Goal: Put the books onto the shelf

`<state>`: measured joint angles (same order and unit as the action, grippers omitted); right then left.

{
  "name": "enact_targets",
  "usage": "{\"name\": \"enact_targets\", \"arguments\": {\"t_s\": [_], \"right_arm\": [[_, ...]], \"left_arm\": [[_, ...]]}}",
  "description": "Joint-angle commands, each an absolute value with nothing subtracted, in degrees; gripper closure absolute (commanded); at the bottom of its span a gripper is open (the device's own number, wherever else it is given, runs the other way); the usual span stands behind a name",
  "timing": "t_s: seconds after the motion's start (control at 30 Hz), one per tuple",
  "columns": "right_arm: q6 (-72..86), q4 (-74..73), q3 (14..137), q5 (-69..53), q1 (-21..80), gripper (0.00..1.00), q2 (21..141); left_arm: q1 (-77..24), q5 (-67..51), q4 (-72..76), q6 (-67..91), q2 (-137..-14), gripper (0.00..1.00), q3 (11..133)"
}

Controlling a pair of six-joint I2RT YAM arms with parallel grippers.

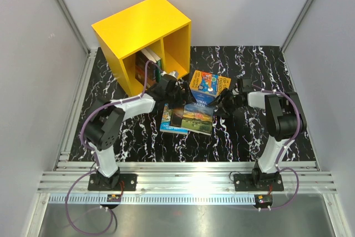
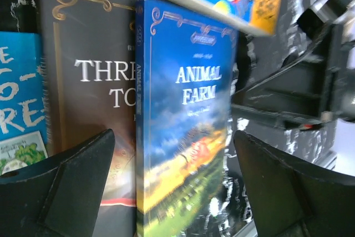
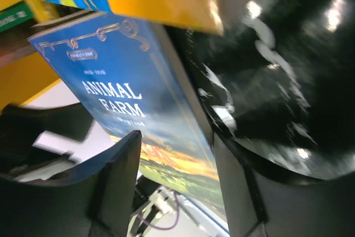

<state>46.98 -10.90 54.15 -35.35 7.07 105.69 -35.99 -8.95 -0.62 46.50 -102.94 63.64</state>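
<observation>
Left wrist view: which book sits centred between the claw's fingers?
The blue Animal Farm book; the brown one lies off beside one finger, the pale blue one beyond it.

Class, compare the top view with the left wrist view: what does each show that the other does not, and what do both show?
Only the top view: the yellow shelf, with books standing in one compartment. Only the left wrist view: the gold-framed cover and lettering of a brown book, close up. Both: the Animal Farm book and the orange-yellow book.
</observation>
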Motion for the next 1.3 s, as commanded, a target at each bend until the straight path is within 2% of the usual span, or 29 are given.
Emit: {"name": "enact_targets", "arguments": {"t_s": [0.0,0.13,0.17,0.3,0.33,0.5,0.53,0.57,0.87,0.9,0.97,1.0,1.03,1.1,1.27], "right_arm": [[49.1,-4.2,51.9,-33.5,7.4,0.37,111.5],[48.3,-6.1,54.7,-32.8,7.5,0.41,114.9],[48.3,-6.2,55.1,-32.8,7.4,0.43,116.0],[48.6,-6.2,56.7,-32.4,7.6,0.46,118.5],[48.9,-6.2,57.1,-32.5,7.8,0.46,118.9],[49.3,-6.7,58.1,-32.7,8.3,0.49,121.1],[49.3,-6.7,58.0,-32.7,8.5,0.49,121.2],[49.2,-6.7,58.0,-32.7,8.5,0.49,121.2],[48.1,-7.6,57.5,-33.8,8.9,0.52,120.0],[47.7,-8.6,57.4,-33.9,8.8,0.52,119.5],[46.7,-9.8,57.6,-33.8,8.9,0.52,117.3],[45.8,-11.5,57.7,-33.4,8.9,0.52,116.2],[45.2,-12.5,57.7,-33.1,8.9,0.52,115.1],[43.3,-16.4,58.5,-31.6,8.8,0.52,111.1],[42.4,-21.8,60.4,-30.0,8.8,0.51,102.2]], "left_arm": [[-35.2,-14.3,0.1,44.2,-104.7,0.08,66.7],[-34.7,-12.8,-6.8,42.1,-106.3,0.10,67.1],[-34.6,-12.8,-9.4,40.3,-107.5,0.14,67.9],[-34.4,-18.8,-6.2,40.1,-109.5,0.19,66.4],[-34.4,-20.6,-5.0,40.3,-109.9,0.25,66.3],[-34.3,-24.7,-3.4,41.7,-109.7,0.42,67.7],[-34.3,-25.6,-4.0,41.6,-109.7,0.50,68.8],[-34.2,-26.2,-4.1,41.4,-109.4,0.53,69.4],[-34.2,-34.3,-0.4,43.8,-109.4,0.55,72.6],[-34.1,-34.9,-1.5,44.3,-110.3,0.60,73.6],[-34.5,-33.2,-8.1,43.9,-111.7,0.72,77.7],[-34.7,-32.1,-9.9,43.8,-111.6,0.86,78.6],[-34.9,-28.9,-11.0,43.6,-111.3,0.92,78.7],[-35.7,-24.2,-12.4,42.8,-108.9,1.00,78.1],[-38.1,-9.8,-23.8,40.9,-107.8,1.00,81.6]]}}
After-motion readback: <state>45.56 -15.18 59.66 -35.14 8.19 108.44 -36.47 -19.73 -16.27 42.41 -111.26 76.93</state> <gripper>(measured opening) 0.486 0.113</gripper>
